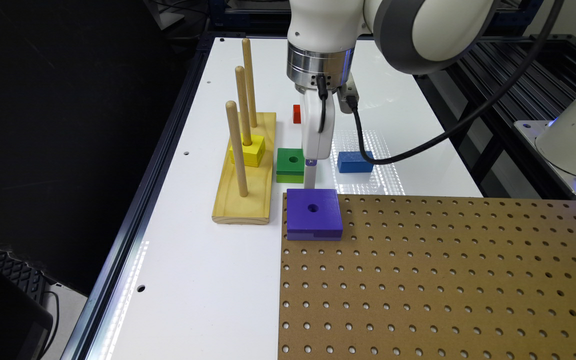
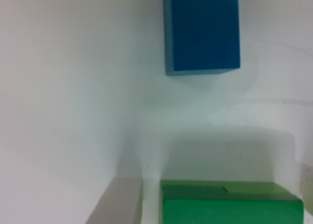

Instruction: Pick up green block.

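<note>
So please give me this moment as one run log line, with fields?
phase: approach | gripper: open, low at table | green block: on table, between fingers, not lifted | blue block: beside, apart

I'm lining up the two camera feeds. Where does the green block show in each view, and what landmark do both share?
Exterior view: the green block sits on the white table, between the yellow peg base and the gripper.
Wrist view: the green block lies at the frame's edge, beside a grey finger.
Shared landmark: the blue block.
</note>
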### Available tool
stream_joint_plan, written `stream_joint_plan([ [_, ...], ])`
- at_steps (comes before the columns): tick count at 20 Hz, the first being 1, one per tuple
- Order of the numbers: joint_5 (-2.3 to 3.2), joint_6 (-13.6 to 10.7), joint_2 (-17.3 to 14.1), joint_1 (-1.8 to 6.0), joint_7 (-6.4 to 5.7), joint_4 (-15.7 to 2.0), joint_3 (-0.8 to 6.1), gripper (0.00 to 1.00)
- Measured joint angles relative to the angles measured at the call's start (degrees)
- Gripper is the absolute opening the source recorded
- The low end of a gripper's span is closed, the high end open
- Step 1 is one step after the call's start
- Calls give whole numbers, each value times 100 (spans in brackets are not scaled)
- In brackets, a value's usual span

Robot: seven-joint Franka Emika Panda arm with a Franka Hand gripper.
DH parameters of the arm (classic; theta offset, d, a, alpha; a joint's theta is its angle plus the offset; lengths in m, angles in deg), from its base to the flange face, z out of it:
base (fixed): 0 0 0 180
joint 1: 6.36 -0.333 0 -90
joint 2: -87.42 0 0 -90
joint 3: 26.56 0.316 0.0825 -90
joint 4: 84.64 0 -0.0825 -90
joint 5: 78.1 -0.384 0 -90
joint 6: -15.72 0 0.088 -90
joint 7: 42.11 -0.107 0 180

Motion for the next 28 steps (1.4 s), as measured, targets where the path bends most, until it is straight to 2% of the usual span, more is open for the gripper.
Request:
stream_joint_plan([
  [3, 0, 1, -29, 0, 0, -47, 0, 100],
  [9, 0, -11, -199, -3, 0, -318, 7, 100],
  [20, 0, -11, -220, -3, 0, -353, 9, 100],
  [28, 0, -17, -328, -3, 0, -527, 12, 100],
])
